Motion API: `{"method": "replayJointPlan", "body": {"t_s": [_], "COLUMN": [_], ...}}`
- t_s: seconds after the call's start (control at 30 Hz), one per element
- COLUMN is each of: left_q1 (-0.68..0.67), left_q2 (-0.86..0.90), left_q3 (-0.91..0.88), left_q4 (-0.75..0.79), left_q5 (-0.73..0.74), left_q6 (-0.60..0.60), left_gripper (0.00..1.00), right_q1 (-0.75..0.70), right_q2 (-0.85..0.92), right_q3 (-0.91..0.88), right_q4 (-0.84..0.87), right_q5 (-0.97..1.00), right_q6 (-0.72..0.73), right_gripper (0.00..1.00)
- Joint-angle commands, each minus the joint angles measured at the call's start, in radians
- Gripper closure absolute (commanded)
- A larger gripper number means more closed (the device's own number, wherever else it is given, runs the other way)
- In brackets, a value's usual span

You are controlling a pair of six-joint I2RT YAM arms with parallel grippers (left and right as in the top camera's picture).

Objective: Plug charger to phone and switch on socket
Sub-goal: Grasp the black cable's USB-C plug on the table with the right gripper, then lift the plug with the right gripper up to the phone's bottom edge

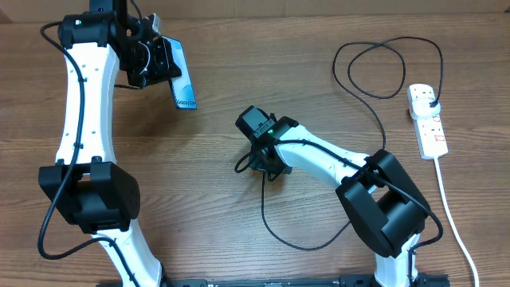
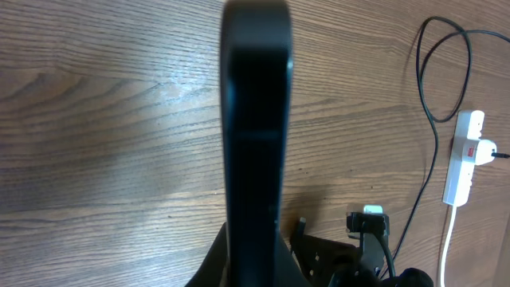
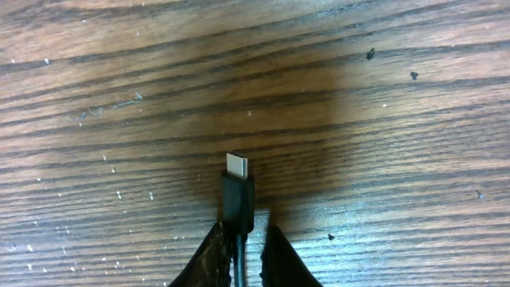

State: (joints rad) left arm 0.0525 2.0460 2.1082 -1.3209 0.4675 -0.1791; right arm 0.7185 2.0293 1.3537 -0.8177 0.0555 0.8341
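At mid-frame the right tool [image 3: 243,247] was closing around the charger [image 3: 237,195], just behind its tip, low over the worktop [image 3: 382,119]. In the upper left the left tool [image 1: 155,60] clamped the phone [image 1: 182,84]. The socket [image 1: 428,119] lay at the right edge with the charger's plug in it.

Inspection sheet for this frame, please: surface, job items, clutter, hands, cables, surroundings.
Surface: wooden table, bare grain, small specks in the right wrist view.
Job's things: phone held tilted above the table; charger connector tip free, its plug seated in the socket; switch state unreadable.
Clutter: nothing seen.
Hands: left hand shut on the phone; right hand flanks the charger just behind the tip, grip unclear.
Cables: charger loops across the table; white cord runs from the socket toward the near edge.
Surroundings: nothing seen.
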Motion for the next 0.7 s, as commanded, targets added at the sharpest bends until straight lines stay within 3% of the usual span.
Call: {"method": "replayJointPlan", "body": {"t_s": [0.0, 0.13, 0.27, 0.53, 0.67], "left_q1": [-0.007, -0.007, -0.007, -0.006, -0.006], "left_q2": [-0.011, -0.011, -0.011, -0.011, -0.011], "left_q3": [0.013, 0.013, 0.013, 0.013, 0.013], "left_q4": [0.001, 0.001, 0.013, 0.030, 0.087], "left_q5": [0.031, 0.031, 0.107, 0.670, 0.864], "left_q6": [0.026, 0.026, 0.050, 0.346, 0.366], "left_gripper": [0.96, 0.96, 0.96, 0.96, 0.96], "right_q1": [-0.002, -0.002, -0.002, -0.046, -0.074], "right_q2": [0.049, 0.049, 0.047, -0.057, -0.229], "right_q3": [-0.006, -0.006, 0.000, 0.090, 0.102], "right_q4": [0.006, 0.010, 0.024, 0.025, 0.036], "right_q5": [-0.021, -0.031, -0.031, -0.055, -0.161], "right_q6": [0.000, 0.000, -0.005, -0.191, -0.291], "right_gripper": [0.89, 0.96, 0.96, 0.96, 0.96]}}
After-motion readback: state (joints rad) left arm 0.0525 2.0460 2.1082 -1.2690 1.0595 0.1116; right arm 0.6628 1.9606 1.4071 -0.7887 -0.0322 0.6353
